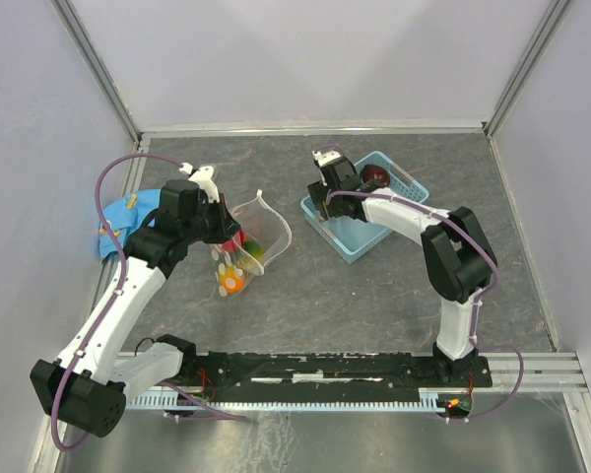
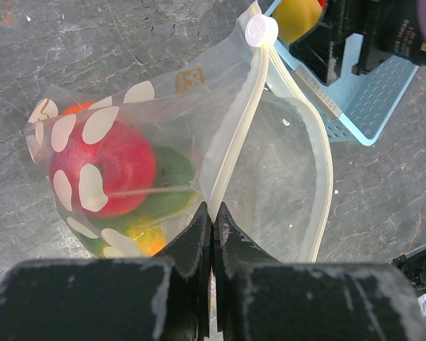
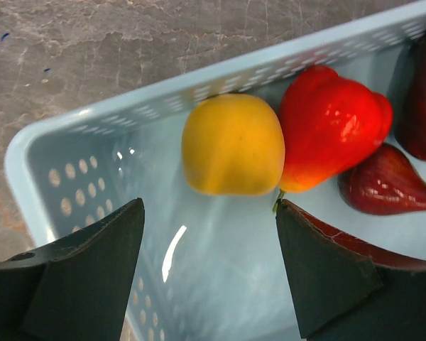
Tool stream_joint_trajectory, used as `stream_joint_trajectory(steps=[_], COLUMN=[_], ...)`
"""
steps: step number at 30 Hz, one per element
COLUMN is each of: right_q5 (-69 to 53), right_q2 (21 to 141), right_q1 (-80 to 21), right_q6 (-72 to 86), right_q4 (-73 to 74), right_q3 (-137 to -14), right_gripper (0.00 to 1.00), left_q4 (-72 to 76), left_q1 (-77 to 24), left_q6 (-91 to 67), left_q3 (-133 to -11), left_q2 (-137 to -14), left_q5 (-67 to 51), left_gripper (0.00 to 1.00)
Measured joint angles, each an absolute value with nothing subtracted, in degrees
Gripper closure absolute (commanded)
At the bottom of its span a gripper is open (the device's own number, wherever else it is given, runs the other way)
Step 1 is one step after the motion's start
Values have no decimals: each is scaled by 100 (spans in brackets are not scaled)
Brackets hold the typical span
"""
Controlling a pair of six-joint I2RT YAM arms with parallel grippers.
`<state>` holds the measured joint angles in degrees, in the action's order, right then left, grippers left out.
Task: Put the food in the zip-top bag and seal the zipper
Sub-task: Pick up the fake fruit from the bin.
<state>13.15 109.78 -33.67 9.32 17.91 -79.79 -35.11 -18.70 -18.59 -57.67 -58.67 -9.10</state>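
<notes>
Because your left gripper (image 2: 211,213) clamps the rim of the zip-top bag (image 2: 270,177), its mouth gapes for loading. The right gripper (image 3: 209,206) is spread, yellow fruit (image 3: 232,144) just ahead.

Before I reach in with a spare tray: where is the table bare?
Bare table between the zip-top bag, basket and arm bases; also right of the basket. Crowded at left: bag, blue cloth.

zip-top bag (image 2: 284,185): clear, mouth open | zipper (image 2: 234,131): unsealed | food (image 3: 232,144): some bagged; yellow, red, maroon in basket (image 3: 92,114)
</notes>
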Motion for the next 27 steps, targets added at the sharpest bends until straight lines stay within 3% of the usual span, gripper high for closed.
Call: stream_joint_trajectory(steps=[12,27], right_q5=[1221,886], right_q2=[11931,11902], right_q1=[-3168,-3096], right_q6=[607,626], right_q4=[1496,1280], right_q3=[-8604,-8265], right_gripper=[18,34], left_q4=[-3511,-3514], left_q1=[-1870,-1870], left_q6=[-1859,-1859], left_q3=[-5767,-5767], left_q2=[-5937,-5942], left_q5=[-913,-913], left_gripper=[97,97])
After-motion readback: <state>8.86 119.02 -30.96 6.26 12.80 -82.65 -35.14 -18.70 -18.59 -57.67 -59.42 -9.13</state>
